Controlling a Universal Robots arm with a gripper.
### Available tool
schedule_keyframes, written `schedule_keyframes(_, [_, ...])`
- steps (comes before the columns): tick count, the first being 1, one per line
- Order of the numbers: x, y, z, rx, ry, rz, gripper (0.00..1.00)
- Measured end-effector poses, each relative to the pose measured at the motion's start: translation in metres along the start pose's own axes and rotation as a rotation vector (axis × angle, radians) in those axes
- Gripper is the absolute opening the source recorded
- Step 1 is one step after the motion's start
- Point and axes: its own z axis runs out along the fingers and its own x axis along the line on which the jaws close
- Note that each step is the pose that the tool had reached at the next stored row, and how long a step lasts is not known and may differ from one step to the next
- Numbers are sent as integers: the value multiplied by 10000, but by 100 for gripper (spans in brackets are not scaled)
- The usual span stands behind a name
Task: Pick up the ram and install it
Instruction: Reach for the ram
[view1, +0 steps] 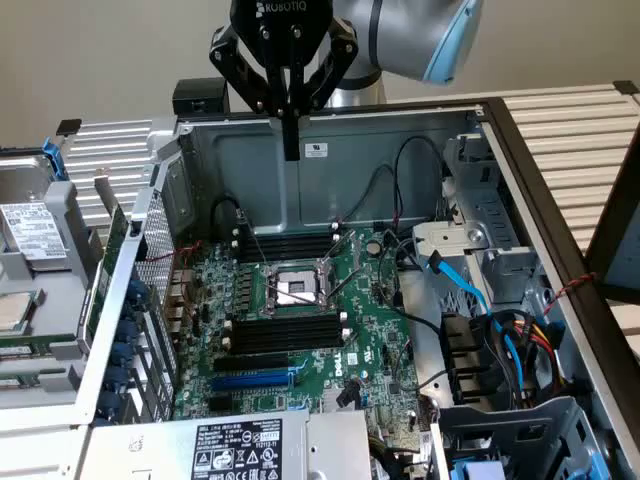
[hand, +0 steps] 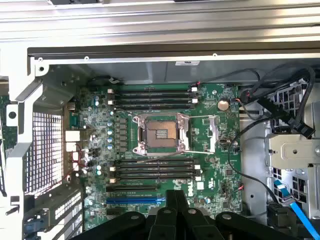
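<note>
jaws: closed together, gripping nothing, above the rear wall of the open case (view1: 400, 150)
ram (view1: 108, 268): seemingly the narrow green stick just outside the case wall, exterior view's left

Gripper (view1: 291, 150), fingers pressed together, hangs above the far wall of the uncovered computer case (view1: 350, 185), over the green motherboard (view1: 370, 340) and its black memory slots (view1: 285, 332).
</note>
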Motion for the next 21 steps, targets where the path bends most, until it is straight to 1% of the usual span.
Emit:
schedule_keyframes(11, [0,0,0,0,1,0,10])
schedule_keyframes(14, [20,-2,-1,1,1,1,10])
schedule_keyframes(16, [60,-4,-2,2,1,-1,10])
schedule_keyframes(21, [220,-15,-5,0,0,0,10])
